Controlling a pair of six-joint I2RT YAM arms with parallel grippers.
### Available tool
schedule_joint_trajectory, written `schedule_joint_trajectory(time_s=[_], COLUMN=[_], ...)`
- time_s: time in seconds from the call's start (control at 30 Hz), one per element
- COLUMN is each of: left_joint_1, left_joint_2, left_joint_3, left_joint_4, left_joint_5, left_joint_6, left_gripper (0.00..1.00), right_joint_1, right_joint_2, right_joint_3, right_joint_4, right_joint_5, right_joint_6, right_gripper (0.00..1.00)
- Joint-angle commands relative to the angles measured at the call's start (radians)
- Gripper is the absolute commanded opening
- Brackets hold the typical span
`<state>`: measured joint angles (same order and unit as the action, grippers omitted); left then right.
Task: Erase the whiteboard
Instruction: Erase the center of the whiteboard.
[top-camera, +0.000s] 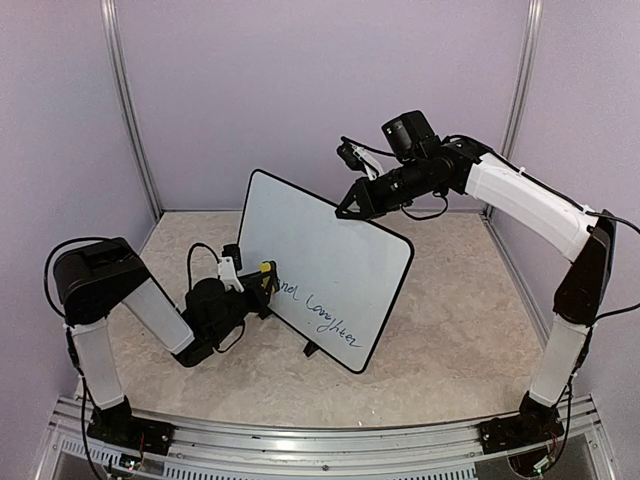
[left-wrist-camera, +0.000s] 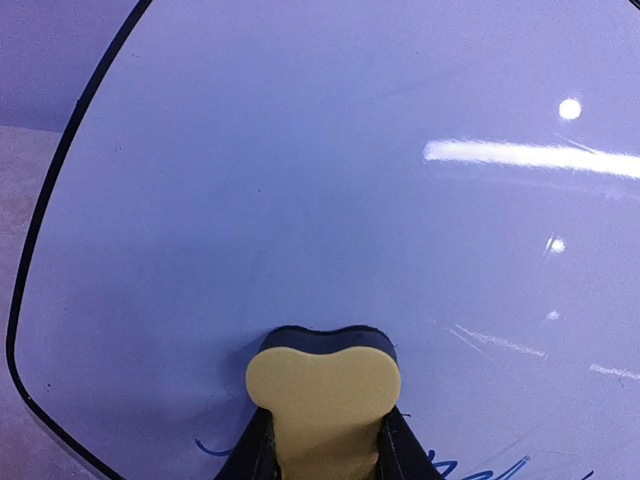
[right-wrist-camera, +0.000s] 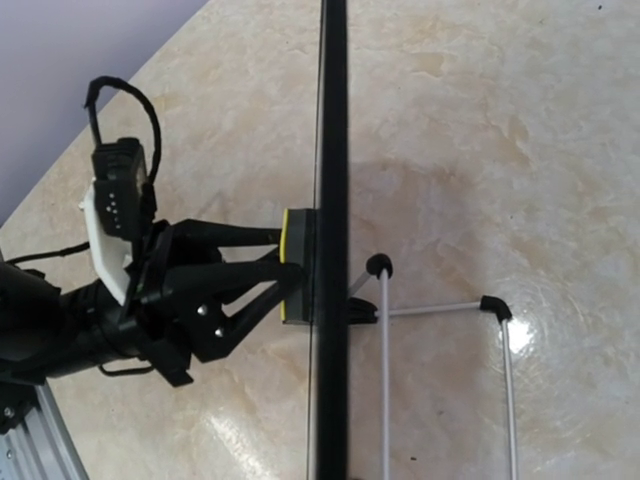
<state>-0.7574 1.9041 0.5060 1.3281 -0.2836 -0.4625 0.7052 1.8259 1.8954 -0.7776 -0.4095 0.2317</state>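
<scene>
Left pincer (top-camera: 258, 282): you are clamping the yellow eraser (left-wrist-camera: 323, 385), pressing it on the whiteboard (top-camera: 330, 250).
Right pincer (top-camera: 348, 210): you are holding it together at the top edge.

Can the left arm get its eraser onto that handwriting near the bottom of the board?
Probably yes: the eraser in the left end effector is pressed on the board right beside the handwriting, with nothing between them.

I've got a beige marbled tabletop (top-camera: 450, 330), lavender walls (top-camera: 320, 80) on three sides, left post (top-camera: 130, 110) and right post (top-camera: 524, 70) in bare metal, and a ribbed aluminium rail (top-camera: 330, 442) along the near edge.
</scene>
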Motion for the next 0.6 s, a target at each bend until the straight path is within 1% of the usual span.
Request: schedule_joint_trajectory(time_s=[0.0,0.13,0.27,0.43,0.57], left_joint_1=[0.003,0.105,0.162,0.180,0.159], left_joint_2=[0.008,0.010,0.000,0.012,0.034], left_joint_3=[0.016,-0.017,-0.025,0.010,0.019], left_joint_4=[-0.056,-0.048,-0.071,-0.088,-0.032], left_joint_5=[0.089,0.110,0.097,0.130,0.191], left_joint_6=[-0.004,-0.010,0.036,0.095,0.100], left_gripper=[0.13,0.12,0.12,0.12,0.12], right_joint_1=[0.062,0.062,0.062,0.064,0.064], right_joint_2=[0.046,0.042,0.039,0.040,0.041], right_joint_3=[-0.021,-0.024,-0.026,-0.024,-0.022], right_joint_4=[-0.098,-0.102,-0.100,-0.099,-0.100], right_joint_5=[-0.188,-0.186,-0.186,-0.187,-0.186], right_joint_6=[-0.078,-0.080,-0.080,-0.078,-0.077], right_gripper=[0.00,0.00,0.00,0.00,0.00])
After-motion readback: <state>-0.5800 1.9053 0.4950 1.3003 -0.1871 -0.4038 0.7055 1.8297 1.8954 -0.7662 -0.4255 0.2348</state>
